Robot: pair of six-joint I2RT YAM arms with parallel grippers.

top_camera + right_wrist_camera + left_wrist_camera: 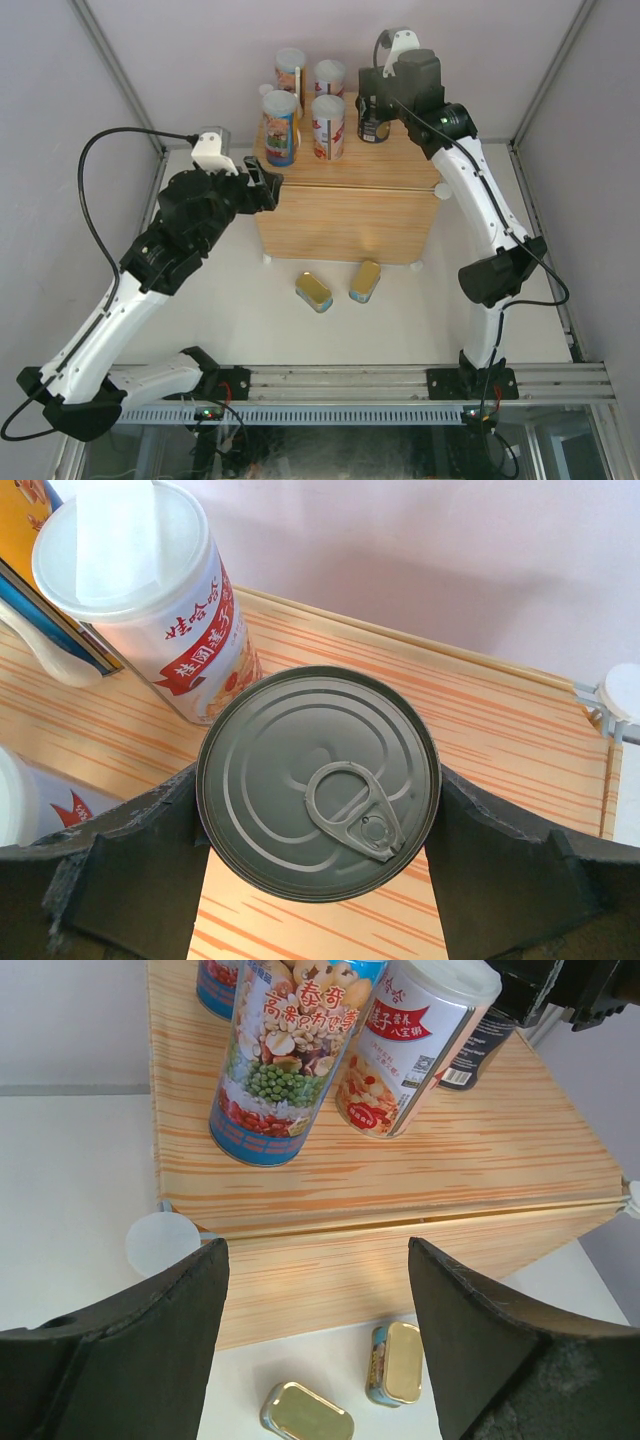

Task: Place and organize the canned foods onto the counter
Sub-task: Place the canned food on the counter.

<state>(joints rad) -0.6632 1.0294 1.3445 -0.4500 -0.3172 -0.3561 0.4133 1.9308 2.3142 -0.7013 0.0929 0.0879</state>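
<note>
1. Black can with metal top (318,780) stands at the far right of the wood-grain cabinet (340,220), clamped between the right gripper (318,815) jaws.
2. Left gripper (318,1305) jaws are open and empty, beside the cabinet's near left edge.
3. Four tall white-lidded cans (282,128) are grouped on the cabinet, left of the black can.
4. Two gold tins (313,291) lie on the white desk (250,310), just near of the cabinet.

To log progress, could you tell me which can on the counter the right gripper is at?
The dark can with the bare metal pull-tab top, in the right gripper; the four other cans are white-lidded, with colourful labels.
</note>
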